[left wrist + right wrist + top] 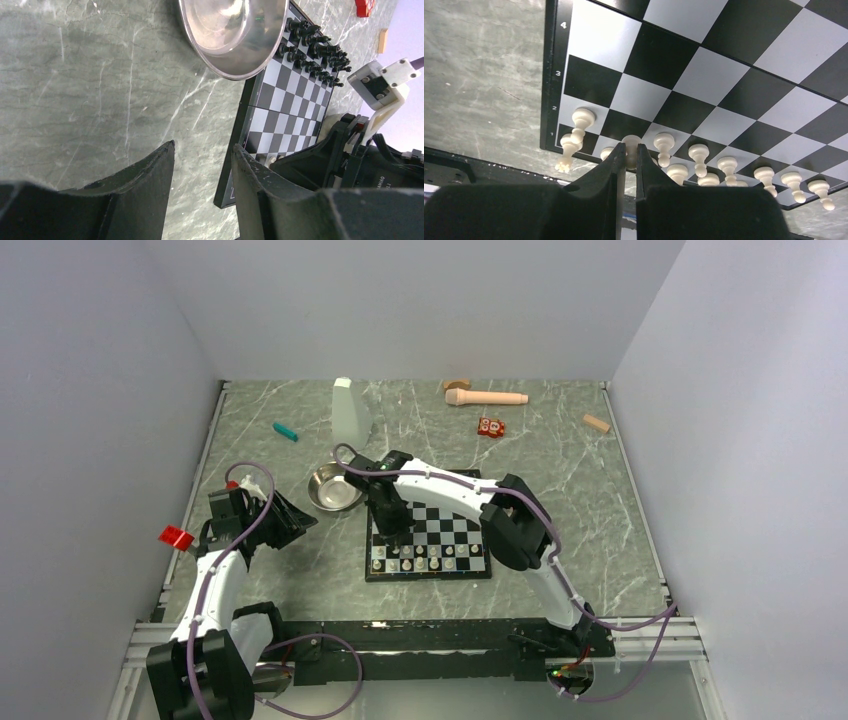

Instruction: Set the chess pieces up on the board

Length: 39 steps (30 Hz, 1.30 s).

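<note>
The board [440,530] lies on the table [580,500] in front of the 2 arms. The right gripper [630,150] is down over the board's near-left corner, its jaws clenched on the round head of 1 cream piece [630,141] beside the board's numbered left edge; whether that piece stands on its square or hangs just above it, I cannot tell. Other cream pieces [698,152] stand upright in the board's 2 nearest rows, one of them [582,119] on the edge square marked 2. The black pieces [315,50] crowd the 2 rows at the board's far side, and the board's middle rows are bare squares. The left gripper [202,150] hovers above the table just left of the board, jaws released and parted, with nothing between them. A steel bowl [335,487] sits at the board's far-left corner, its rim overlapping that corner in the left wrist view. Well beyond the board are a white bottle [350,412], a teal stick [286,431], a wooden pestle [487,396], a red toy [490,427] and a wooden block [596,423]. A red block [177,537] is fixed to the left arm's wrist.
</note>
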Tool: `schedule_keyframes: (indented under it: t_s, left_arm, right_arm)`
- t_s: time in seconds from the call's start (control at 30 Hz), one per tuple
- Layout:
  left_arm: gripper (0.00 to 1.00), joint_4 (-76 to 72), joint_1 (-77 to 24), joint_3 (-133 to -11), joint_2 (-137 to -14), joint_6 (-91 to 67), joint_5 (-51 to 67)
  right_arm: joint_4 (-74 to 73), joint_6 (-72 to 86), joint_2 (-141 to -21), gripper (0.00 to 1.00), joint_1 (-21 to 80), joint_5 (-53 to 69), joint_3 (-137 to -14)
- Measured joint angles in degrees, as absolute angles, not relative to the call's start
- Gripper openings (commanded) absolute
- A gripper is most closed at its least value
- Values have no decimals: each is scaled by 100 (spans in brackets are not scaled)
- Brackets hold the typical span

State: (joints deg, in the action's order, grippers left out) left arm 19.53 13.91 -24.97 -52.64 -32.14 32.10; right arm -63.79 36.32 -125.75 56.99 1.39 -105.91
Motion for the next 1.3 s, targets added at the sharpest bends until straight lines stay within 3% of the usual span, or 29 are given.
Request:
schedule_keyframes:
  t_s: [0.77, 1.3]
  left_arm:
    - [51, 1953, 1391, -2497, -5273, -3214, 3210]
    - [51, 1953, 1391, -2497, -5275, -3214, 3210]
  right_arm:
    - [-6075, 3669, -12580, 6, 5699, 196, -10361]
    - [-6020, 3671, -12580, 21, 5699, 237, -10337]
